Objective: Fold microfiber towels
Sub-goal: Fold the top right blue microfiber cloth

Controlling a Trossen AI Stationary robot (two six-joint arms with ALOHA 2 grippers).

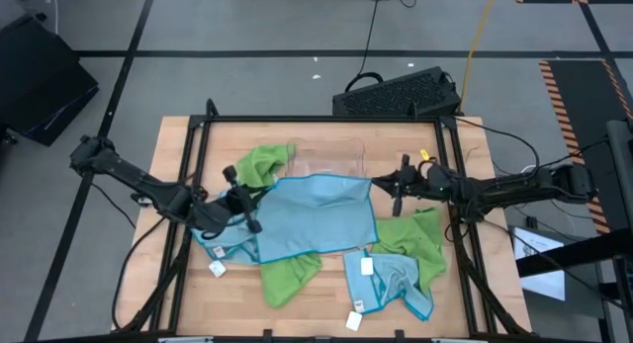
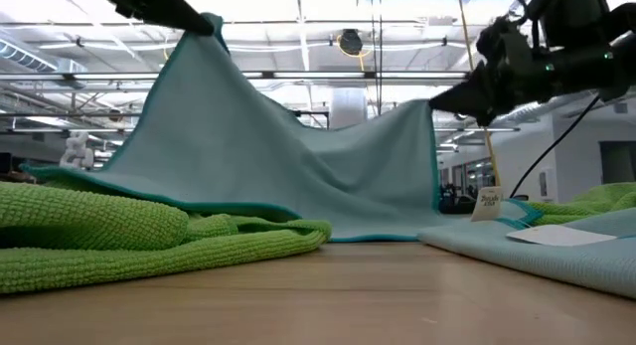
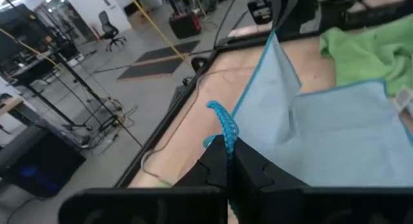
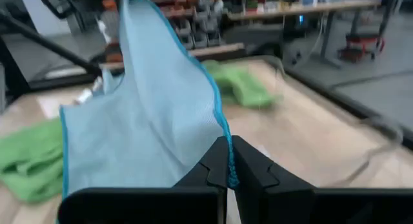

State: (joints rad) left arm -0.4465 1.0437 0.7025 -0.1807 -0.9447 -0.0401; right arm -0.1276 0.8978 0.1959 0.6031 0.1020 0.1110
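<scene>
A light blue microfiber towel [image 1: 318, 219] hangs between my two grippers in the middle of the table. Its near part lies on the table and on a lime green towel [image 2: 119, 241]. My left gripper [image 1: 254, 198] is shut on the towel's far left corner and holds it high in the low view [image 2: 206, 25]. My right gripper [image 1: 384, 185] is shut on the far right corner, lower down [image 2: 437, 99]. Other green towels [image 1: 263, 163] [image 1: 415, 239] and blue towels [image 1: 394, 284] [image 1: 223, 249] lie around, some with white tags. My left gripper pinches the blue towel's far left corner between its two fingers, at the bunched teal hem [image 3: 224, 124]. It comes from the table's left. The corner is lifted clear and the cloth slopes down from it to the table. My right gripper pinches the far right corner at its teal hem [image 4: 226, 141] between its two fingers, coming from the table's right. The corner is lifted clear. The edge between the two grippers sags a little [image 2: 328, 136].
A clear plastic tray [image 1: 331, 157] stands at the far middle, behind the held towel. A black speckled case lies beyond the table's far edge. Bare wood shows along the near edge [image 1: 297, 318] and at the far right [image 1: 465, 145].
</scene>
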